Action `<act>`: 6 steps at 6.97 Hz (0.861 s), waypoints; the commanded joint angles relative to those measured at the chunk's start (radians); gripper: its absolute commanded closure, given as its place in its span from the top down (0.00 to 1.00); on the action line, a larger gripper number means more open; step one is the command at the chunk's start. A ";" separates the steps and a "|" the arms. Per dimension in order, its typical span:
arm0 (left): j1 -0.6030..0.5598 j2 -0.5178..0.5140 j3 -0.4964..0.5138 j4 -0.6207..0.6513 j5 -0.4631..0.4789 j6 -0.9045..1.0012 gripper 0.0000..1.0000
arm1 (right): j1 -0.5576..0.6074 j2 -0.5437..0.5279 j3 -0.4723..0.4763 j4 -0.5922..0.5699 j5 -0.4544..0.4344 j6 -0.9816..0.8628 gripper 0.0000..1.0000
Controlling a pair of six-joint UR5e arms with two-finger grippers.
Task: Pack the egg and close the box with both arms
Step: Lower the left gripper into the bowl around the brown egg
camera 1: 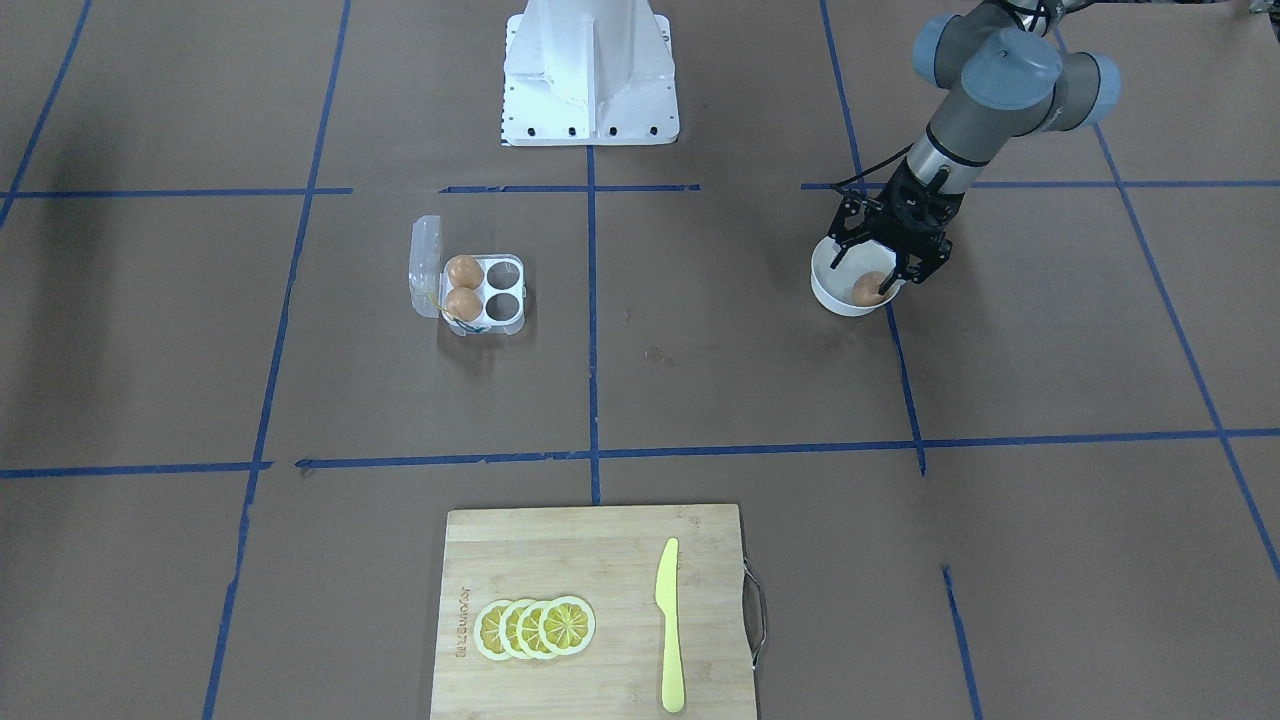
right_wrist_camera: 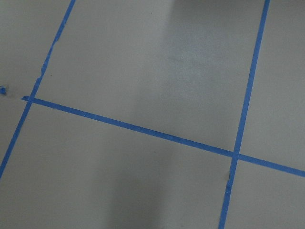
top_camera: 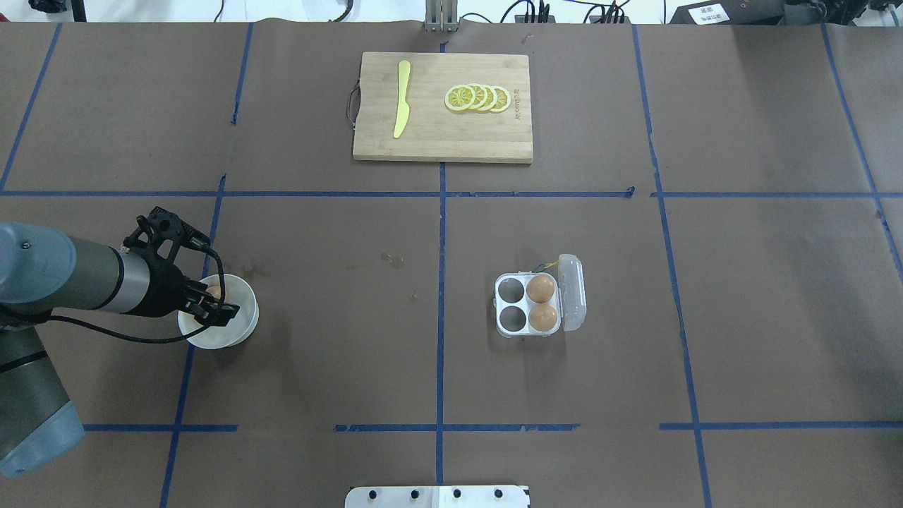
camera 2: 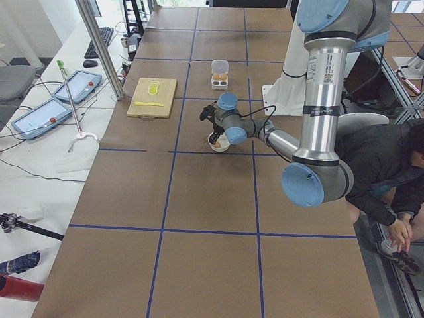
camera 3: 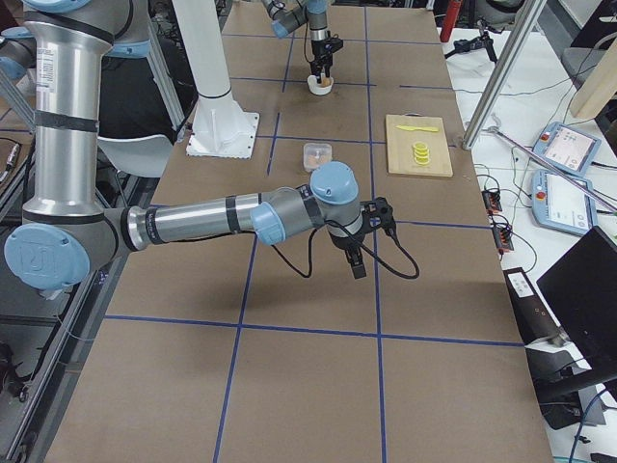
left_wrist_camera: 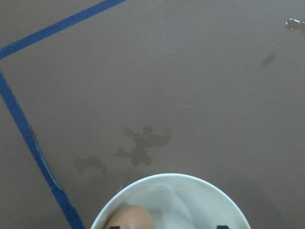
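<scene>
Locate the egg [camera 1: 868, 290] in the white bowl [camera 1: 826, 292] on the counter [camera 1: 700, 380], between the wide-apart, unclamped jaws of the left pincer [camera 1: 866, 278]. Find the box [camera 1: 486, 290] well apart, lid [camera 1: 425, 265] open, two cells filled. Cannot tell apart or together for the right pincer [camera 3: 357, 262], held above the counter.

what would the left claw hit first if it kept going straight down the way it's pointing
Most likely the egg: the left claw points down into the white bowl just over it. In the wrist view the egg sits off-centre, so the bowl's floor could come first; depth is unclear.
</scene>
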 commanded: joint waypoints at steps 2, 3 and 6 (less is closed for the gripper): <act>0.003 0.003 0.005 0.000 0.002 0.001 0.74 | 0.000 0.002 0.001 0.000 0.000 0.000 1.00; 0.012 0.002 0.007 0.000 0.002 0.001 0.74 | 0.000 0.002 0.001 0.000 0.000 0.000 1.00; 0.024 0.000 0.017 0.000 0.002 0.001 0.74 | 0.000 0.000 -0.001 0.000 0.000 0.000 1.00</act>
